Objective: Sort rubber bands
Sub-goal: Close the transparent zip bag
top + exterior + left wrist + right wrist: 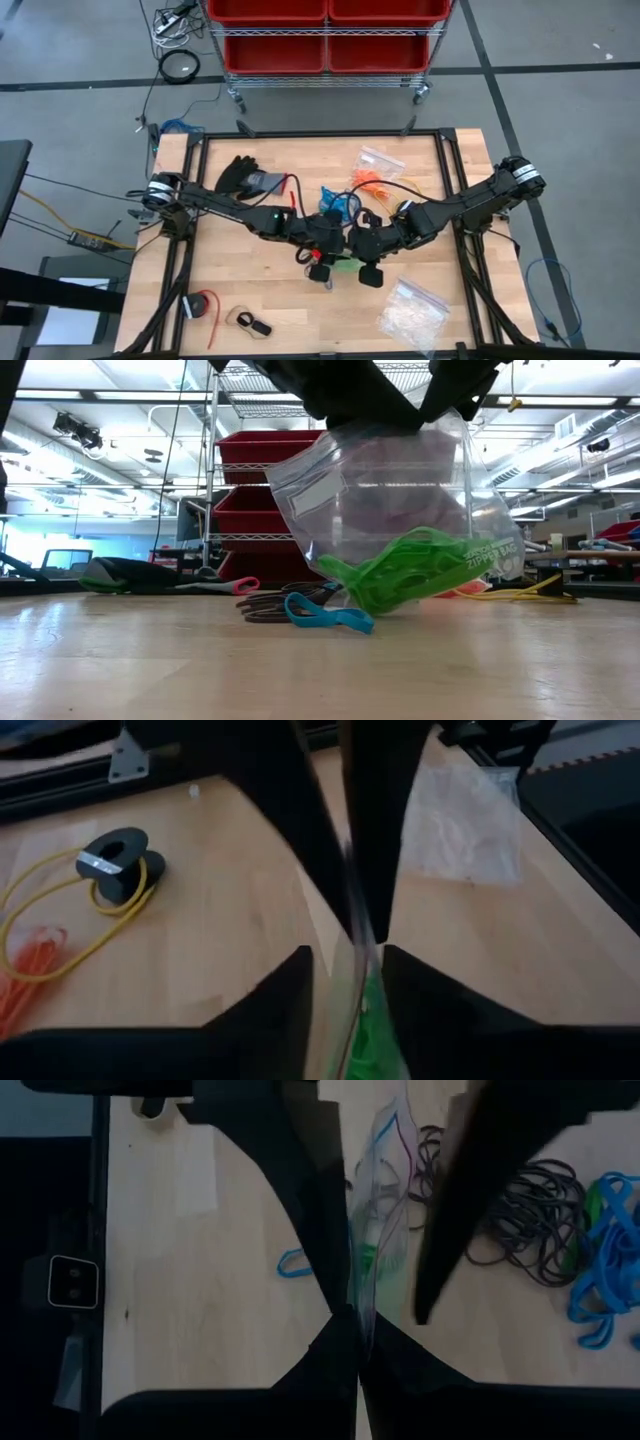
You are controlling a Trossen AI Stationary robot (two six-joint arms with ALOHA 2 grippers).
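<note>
A clear zip bag point(400, 490) with green rubber bands point(410, 575) in its lower part hangs over the table's middle. My right gripper point(357, 1342) is shut on its top edge. My left gripper point(350, 995) is open, one finger on each side of that same edge point(358, 975), with a gap showing between them. Loose rubber bands lie on the table behind the bag: a black heap point(530, 1220), blue ones point(610, 1270), an orange heap point(368, 182), and a single blue band point(325, 617) near the bag's bottom. My right gripper pinches the bag's top edge point(362, 1305) between its two fingers, slanting down from the table's right side. The bag hangs below the fingers with the green bands at its bottom. Whether the bottom touches the table I cannot tell.
A clear bag of whitish pieces point(412, 308) lies near the front right, and another clear bag point(380, 160) at the back. A black glove point(240, 175) lies back left. A yellow cable with a black spool point(115, 870) lies back right. Red bins point(325, 35) stand beyond the far edge.
</note>
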